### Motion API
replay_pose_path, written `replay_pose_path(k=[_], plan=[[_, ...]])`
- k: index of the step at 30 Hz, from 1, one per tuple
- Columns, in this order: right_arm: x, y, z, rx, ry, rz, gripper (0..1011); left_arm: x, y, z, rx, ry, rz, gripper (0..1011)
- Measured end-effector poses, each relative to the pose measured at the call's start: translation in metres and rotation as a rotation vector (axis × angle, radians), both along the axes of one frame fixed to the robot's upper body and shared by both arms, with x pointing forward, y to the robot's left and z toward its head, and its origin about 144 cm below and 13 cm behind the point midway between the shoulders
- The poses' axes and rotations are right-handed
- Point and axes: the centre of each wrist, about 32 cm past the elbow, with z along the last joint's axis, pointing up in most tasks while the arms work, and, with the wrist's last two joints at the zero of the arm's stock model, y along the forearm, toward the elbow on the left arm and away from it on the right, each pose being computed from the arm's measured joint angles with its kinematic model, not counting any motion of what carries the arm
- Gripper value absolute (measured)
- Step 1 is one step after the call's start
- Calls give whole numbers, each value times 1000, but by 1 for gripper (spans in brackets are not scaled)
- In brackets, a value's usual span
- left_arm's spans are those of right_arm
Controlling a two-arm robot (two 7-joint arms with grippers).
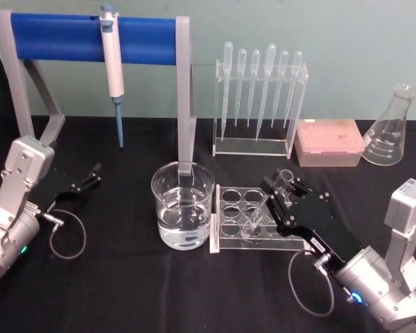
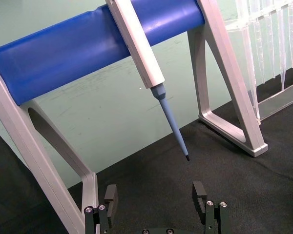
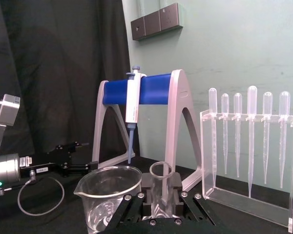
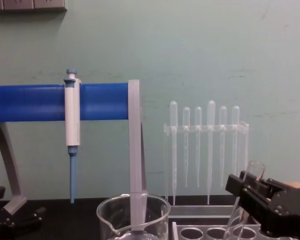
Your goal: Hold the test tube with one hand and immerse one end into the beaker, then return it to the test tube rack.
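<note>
Head: grips the test tube (image 1: 286, 177) tilted in the right gripper (image 1: 283, 189), lower end inside a rack (image 1: 225, 244) hole just beside the beaker (image 1: 182, 208); parks the left gripper (image 1: 85, 178) well apart, far left.
Left wrist: spreads its fingers (image 2: 110, 195) wide, empty.
Right wrist: pinches the test tube below its mouth.
Chest: leans the test tube over the rack.

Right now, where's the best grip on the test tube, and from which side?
Grip the upper section of the test tube, just under the rimmed mouth, from the robot's right, where the right gripper pinches it. It leans with its lower end in the rack, and the beaker crowds the left side.
</note>
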Motion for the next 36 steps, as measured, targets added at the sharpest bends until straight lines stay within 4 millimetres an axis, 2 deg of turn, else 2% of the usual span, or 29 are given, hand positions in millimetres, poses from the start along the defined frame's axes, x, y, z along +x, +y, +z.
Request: replay_pose_path(k=[2, 9, 28, 36], plan=[[0, -1, 3, -6, -6, -2, 224, 0, 0, 0, 0, 0, 0, 1000], [0, -5, 18, -32, -12, -9, 224, 0, 0, 0, 0, 0, 0, 1000], [41, -20, 104, -156, 119, 168, 224, 0, 0, 0, 0, 0, 0, 1000], [47, -21, 132, -215, 113, 198, 224, 0, 0, 0, 0, 0, 0, 1000]])
